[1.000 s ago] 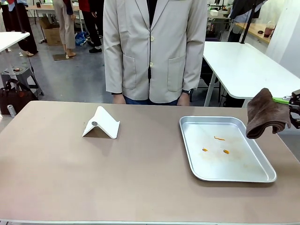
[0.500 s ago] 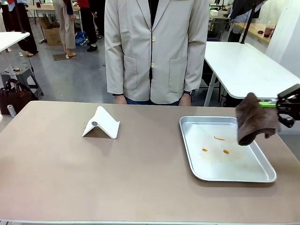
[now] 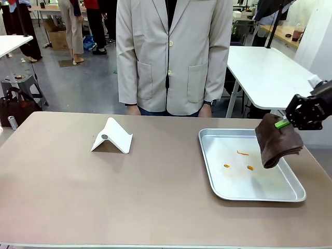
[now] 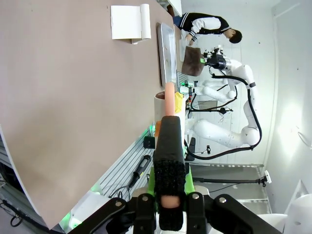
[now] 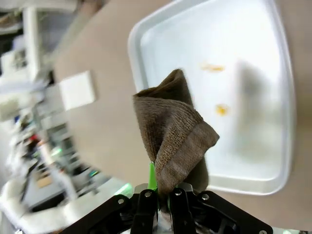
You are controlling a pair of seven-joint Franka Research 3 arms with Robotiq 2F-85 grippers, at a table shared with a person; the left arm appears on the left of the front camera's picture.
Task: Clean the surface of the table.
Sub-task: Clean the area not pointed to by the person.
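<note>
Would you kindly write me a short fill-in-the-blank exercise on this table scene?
The right tool is shut on a cloth coloured ____, the left tool on a black object.
That cloth hangs above a metal tray bearing ____ orange stains.
A white folded stand lies on the table to the tray's ____, by the robot's sides.
Missing words: brown; three; left.

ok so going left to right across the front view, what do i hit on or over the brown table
white folded stand → tray's left rim → orange smears → brown cloth → right gripper
</note>
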